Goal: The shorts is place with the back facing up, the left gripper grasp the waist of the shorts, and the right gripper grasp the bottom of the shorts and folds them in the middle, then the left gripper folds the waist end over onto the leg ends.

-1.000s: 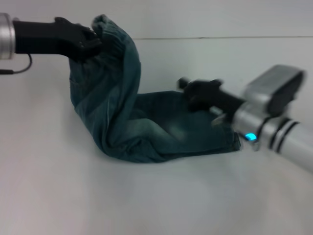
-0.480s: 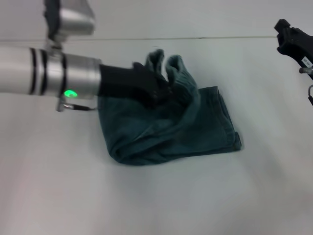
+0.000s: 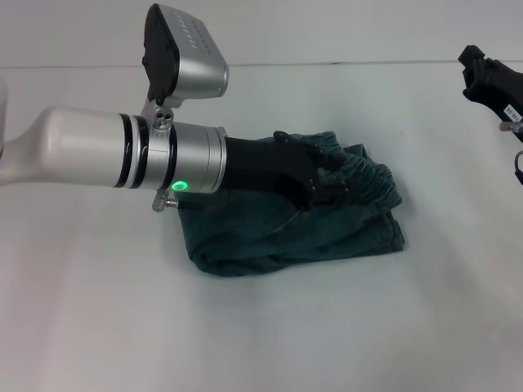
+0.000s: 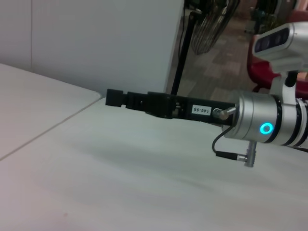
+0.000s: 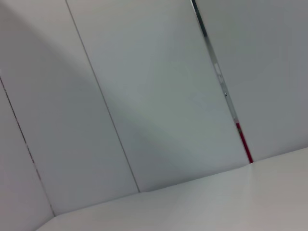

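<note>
One pair of shorts [image 3: 294, 233] lies folded into a compact bundle near the middle of the white surface [image 3: 261, 335], its long axis running across the head view from left to right. The nearest edge is a smooth fold line of denim. Behind that, along the far and right part of the bundle, the ruffled waist of the shorts [image 3: 368, 175] lies on top of the layers beneath, with the leg hems sticking out at the right edge.

The left end effector [image 3: 323, 184] reaches in from the left, low over the bundle, its dark fingers [image 3: 315, 192] on the gathered waistband; they are opening to release the cloth. Its silver wrist with a green light covers the left part of the shorts.

Farther off, the right end effector [image 3: 478, 69] hangs at the far right edge, well apart from the shorts; its fingers are closed.
</note>
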{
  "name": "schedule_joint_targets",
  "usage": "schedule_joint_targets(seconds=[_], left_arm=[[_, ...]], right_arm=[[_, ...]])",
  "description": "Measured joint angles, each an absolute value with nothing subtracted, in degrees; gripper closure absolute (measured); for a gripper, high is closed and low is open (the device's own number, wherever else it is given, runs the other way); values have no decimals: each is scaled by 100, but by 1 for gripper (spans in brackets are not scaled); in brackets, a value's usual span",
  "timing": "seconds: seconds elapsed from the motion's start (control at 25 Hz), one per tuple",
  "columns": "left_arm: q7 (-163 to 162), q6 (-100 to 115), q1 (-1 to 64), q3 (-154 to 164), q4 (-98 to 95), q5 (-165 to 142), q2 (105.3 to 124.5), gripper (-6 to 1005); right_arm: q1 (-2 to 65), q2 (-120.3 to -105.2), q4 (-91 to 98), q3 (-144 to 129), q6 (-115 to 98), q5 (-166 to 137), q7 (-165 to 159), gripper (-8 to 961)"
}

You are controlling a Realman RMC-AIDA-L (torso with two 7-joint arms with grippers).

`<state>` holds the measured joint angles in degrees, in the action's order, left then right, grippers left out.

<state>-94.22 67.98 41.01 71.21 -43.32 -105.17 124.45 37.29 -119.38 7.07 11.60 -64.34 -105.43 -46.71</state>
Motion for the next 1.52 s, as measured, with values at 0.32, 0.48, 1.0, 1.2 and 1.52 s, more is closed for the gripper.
schedule_joint_targets(seconds=[0.32, 0.48, 1.0, 1.2, 1.52], left_arm=[[-9392, 7468, 3558, 6427, -4768, -10101, 12436, 455], [-9335, 8099, 3147, 5556, -4805, -9846, 12396, 269], [-9356, 9639, 2133, 3799, -4752, -10926, 12288, 51], [-9508, 9776, 2081, 3618, -4759, -11587, 12281, 51], [-9719, 9782, 2135, 3651, -4793, -12010, 12278, 50]], right_arm=[[3734, -11916, 1155, 179, -6849, -10550, -5603, 920], [3623, -11893, 1909, -903, -7629, -10554, -6736, 828], [2396, -11565, 4237, -2933, -10842, -11203, -8544, 516], [1843, -11560, 4343, -2899, -10572, -11298, -8313, 290], [1564, -11678, 4180, -2849, -9950, -11426, -8025, 37]])
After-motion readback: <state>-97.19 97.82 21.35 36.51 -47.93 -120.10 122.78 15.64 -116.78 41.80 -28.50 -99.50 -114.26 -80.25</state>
